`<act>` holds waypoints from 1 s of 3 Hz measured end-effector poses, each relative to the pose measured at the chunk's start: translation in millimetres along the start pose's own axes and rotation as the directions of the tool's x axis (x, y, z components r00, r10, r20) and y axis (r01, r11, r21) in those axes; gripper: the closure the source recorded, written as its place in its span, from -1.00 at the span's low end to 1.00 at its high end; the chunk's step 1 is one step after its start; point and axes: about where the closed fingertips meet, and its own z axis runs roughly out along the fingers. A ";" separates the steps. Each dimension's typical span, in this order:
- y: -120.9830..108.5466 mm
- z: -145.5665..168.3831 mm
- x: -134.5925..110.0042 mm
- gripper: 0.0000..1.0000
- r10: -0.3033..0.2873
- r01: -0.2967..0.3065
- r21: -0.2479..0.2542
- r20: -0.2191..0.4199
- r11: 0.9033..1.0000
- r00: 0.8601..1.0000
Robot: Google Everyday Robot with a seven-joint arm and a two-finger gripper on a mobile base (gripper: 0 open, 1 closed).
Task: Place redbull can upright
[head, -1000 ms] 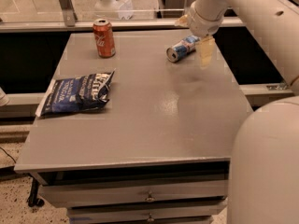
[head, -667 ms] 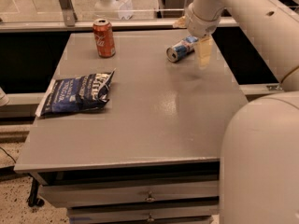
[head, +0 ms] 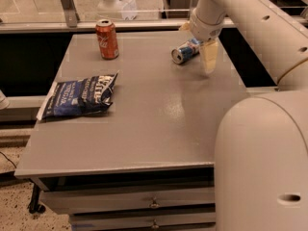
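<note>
The redbull can (head: 186, 52) is slim, silver and blue. It lies on its side at the far right of the grey table (head: 144, 129), with its silver top facing the front left. My gripper (head: 197, 43) hangs over the can's far end. One pale finger (head: 208, 57) reaches down just right of the can, and the other finger shows behind it. The jaws stand apart with the can's rear end between or just below them. The can rests on the table, not lifted.
A wider red cola can (head: 107, 39) stands upright at the far left of the table. A dark blue chip bag (head: 79, 96) lies flat at the left. My white arm and body (head: 262, 162) fill the right foreground. Drawers (head: 154, 205) sit under the table's front edge.
The gripper and the redbull can stay in almost the same place. My whole arm has shifted left, with the gripper moving slightly down and left.
</note>
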 end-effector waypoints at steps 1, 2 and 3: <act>-0.9 6.4 2.3 -1.00 0.000 0.000 -0.015 -0.005 1.000 1.000; -0.4 12.6 4.0 -1.00 0.000 -0.001 -0.031 -0.006 1.000 1.000; 0.9 18.5 4.1 -0.68 0.001 -0.001 -0.046 0.000 0.999 1.000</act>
